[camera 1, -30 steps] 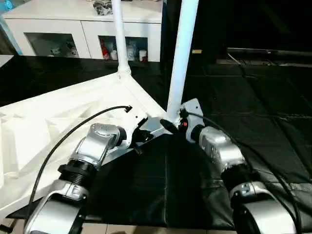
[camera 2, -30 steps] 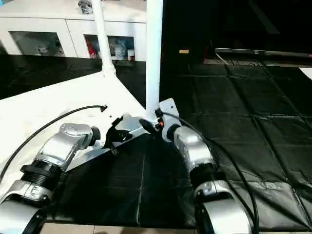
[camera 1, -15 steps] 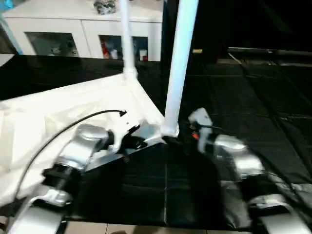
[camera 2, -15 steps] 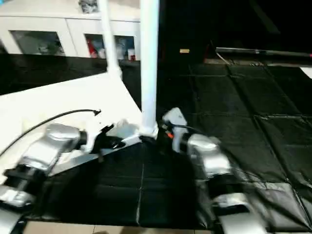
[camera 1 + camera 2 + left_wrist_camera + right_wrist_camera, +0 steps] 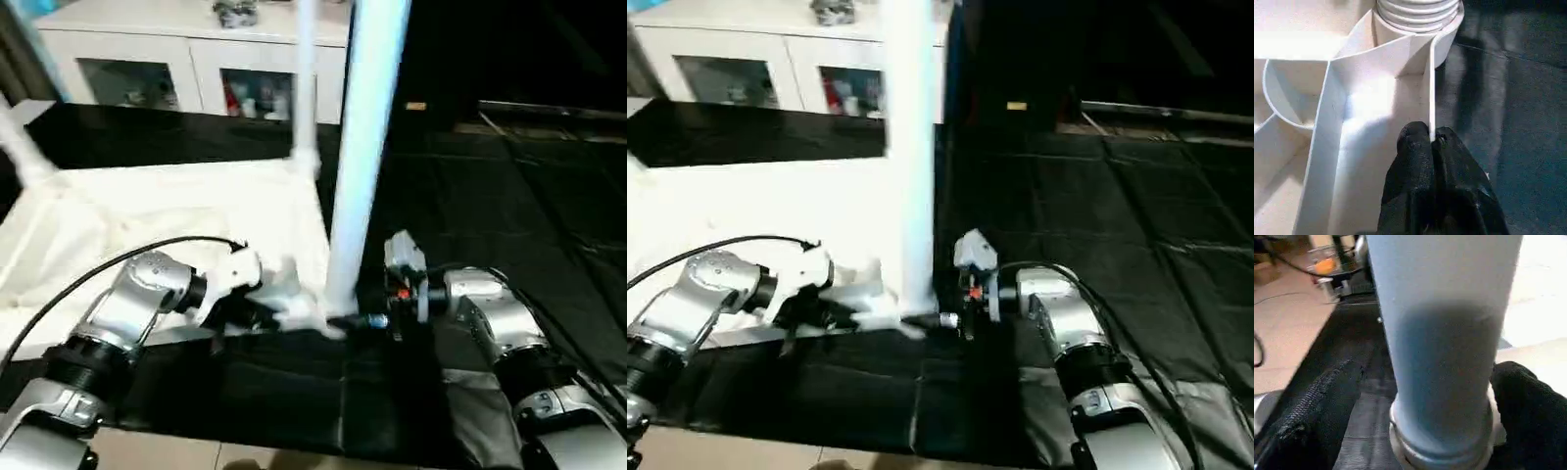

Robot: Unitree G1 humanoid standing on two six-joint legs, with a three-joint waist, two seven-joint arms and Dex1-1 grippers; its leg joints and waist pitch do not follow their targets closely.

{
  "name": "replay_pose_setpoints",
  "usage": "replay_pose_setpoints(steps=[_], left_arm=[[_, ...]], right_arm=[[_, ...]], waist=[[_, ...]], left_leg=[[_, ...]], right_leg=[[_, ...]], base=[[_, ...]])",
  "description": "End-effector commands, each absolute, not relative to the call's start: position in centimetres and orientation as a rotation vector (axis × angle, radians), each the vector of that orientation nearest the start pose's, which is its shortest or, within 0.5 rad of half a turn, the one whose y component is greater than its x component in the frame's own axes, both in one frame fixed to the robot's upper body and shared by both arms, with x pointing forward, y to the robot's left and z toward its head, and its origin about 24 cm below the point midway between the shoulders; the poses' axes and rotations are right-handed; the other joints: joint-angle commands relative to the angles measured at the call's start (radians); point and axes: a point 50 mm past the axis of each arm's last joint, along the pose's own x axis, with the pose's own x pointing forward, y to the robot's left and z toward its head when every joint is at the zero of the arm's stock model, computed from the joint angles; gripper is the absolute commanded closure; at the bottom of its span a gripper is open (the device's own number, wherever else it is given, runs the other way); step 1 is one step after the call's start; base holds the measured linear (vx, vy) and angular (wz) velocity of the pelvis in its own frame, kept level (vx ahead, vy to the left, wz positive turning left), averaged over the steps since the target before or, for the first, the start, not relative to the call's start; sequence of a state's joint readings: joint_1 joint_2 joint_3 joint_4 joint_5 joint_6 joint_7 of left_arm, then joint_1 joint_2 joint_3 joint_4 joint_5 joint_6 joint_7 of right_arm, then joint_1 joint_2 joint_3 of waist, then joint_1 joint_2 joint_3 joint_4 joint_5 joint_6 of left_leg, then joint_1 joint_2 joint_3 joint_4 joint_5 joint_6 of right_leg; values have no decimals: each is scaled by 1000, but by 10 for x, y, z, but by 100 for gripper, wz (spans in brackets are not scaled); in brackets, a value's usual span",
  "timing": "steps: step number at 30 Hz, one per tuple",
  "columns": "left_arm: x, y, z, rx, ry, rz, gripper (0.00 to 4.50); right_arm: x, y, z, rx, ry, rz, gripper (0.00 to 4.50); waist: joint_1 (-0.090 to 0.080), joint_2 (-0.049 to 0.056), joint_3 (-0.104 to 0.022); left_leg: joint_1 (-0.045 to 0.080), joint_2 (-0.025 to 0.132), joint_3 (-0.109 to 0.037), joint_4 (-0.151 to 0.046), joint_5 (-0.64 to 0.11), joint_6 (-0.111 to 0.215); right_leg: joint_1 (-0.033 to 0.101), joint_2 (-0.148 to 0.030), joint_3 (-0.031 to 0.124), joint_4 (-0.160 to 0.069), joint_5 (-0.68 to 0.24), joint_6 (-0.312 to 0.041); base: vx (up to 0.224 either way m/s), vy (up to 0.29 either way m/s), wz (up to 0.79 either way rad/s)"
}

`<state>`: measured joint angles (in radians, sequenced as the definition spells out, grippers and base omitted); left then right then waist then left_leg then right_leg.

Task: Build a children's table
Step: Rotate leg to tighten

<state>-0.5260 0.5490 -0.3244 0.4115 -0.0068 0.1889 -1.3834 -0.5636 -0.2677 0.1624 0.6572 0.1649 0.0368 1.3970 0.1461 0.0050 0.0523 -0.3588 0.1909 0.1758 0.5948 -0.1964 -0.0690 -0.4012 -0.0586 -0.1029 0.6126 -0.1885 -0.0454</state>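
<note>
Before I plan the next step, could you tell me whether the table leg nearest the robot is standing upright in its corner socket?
Upright: the nearest leg rises straight from the tabletop's corner socket.

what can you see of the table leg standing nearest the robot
The nearest leg is a long, round, smooth white tube that looks like plastic. It stands upright, slightly leaning, its threaded foot set in the corner socket of the upturned white tabletop. The right gripper has its fingers spread either side of the leg's base, without visibly clamping it. The left gripper is shut on the tabletop's thin edge wall beside that socket.
</note>
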Motion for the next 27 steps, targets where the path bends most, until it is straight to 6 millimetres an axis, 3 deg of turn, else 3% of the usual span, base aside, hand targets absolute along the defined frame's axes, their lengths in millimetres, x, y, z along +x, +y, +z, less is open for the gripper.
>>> replay_pose_setpoints(steps=[1, 9, 20, 27], left_arm=[[291, 162, 67, 488, 570, -1542, 450], [288, 163, 67, 504, 572, -1576, 450], [288, 166, 67, 511, 581, -1574, 450], [291, 166, 68, 511, 576, -1562, 450]], right_arm=[[311, -119, 58, -56, 264, 1519, 38], [310, -120, 57, -71, 293, 1570, 103], [307, -121, 52, -73, 315, 1578, 194], [307, -121, 51, -56, 324, 1584, 201]], waist=[[-5, -3, -67], [-5, -4, -69], [-5, -4, -69], [-5, -4, -70]], left_leg=[[9, 57, -15, -67, -116, 64], [7, 56, -14, -65, -99, 68], [6, 54, -14, -63, -103, 65], [7, 55, -14, -63, -101, 67]], right_leg=[[54, -104, 68, -70, -215, -182], [55, -102, 67, -65, -177, -188], [57, -102, 67, -67, -201, -180], [56, -101, 67, -66, -192, -183]], base=[[0, 0, 0], [0, 0, 0], [0, 0, 0], [0, 0, 0]])
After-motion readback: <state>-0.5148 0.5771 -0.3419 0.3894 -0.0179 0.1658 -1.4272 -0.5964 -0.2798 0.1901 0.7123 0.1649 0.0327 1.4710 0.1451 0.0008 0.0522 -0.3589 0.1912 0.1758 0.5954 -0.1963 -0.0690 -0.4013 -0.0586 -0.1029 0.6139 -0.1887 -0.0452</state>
